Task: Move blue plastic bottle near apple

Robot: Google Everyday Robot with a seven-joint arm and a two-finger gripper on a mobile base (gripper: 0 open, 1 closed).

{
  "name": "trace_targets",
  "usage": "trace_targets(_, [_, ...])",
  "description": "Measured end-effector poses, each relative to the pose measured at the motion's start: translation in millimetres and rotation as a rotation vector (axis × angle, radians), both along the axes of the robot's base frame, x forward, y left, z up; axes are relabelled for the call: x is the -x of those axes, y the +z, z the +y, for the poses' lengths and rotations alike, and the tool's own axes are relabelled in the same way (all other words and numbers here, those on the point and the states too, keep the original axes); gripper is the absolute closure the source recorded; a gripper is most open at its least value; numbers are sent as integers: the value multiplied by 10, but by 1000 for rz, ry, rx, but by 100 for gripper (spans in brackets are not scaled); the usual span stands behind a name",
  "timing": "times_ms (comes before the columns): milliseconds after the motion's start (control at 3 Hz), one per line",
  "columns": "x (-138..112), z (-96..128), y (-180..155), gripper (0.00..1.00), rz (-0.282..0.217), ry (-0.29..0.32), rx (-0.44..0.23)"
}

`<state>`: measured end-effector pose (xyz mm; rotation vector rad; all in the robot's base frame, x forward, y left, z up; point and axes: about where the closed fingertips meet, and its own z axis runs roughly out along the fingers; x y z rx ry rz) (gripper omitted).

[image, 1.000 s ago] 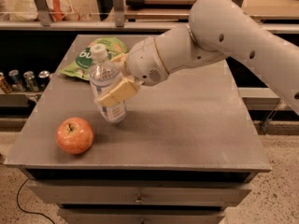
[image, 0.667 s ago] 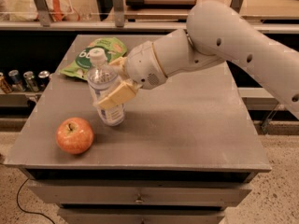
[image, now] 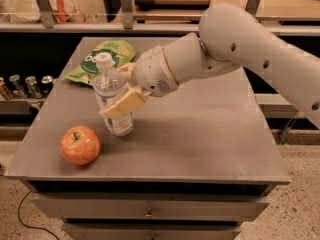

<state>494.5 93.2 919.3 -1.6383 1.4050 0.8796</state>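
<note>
One apple [image: 80, 144] at the front-left edge of the table [image: 210, 134]; one blue plastic bottle [image: 120, 125] just right of it, your gripper [image: 118, 104] opening round it; open room beyond.

Glossy blue plastic bottle [image: 109, 85] in matt gripper [image: 116, 95], smooth shiny apple [image: 80, 144], matt grey tbl top [image: 210, 129], glossy green bag [image: 100, 58].

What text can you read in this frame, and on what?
No text reads clearly.
Green snack bag: white lettering, partly hidden behind the bottle, too blurred to read.
Blue plastic bottle, within the opening gripper over the table's left half: pale label, nothing legible.
Cans on the shelf at far left: labels too small to read.
Apple: no text.
</note>
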Motion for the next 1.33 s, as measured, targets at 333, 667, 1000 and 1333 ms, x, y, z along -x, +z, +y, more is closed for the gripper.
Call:
trace_targets(333, [-13, -7, -4, 36, 6, -2, -1])
trace_targets(667, [-30, -19, -12, 13, 6, -6, -2])
trace_targets(1000, [-49, -32, -19, 0, 8, -8, -3])
trace_targets(1333, [-61, -48, -24, 0, 4, -12, 1])
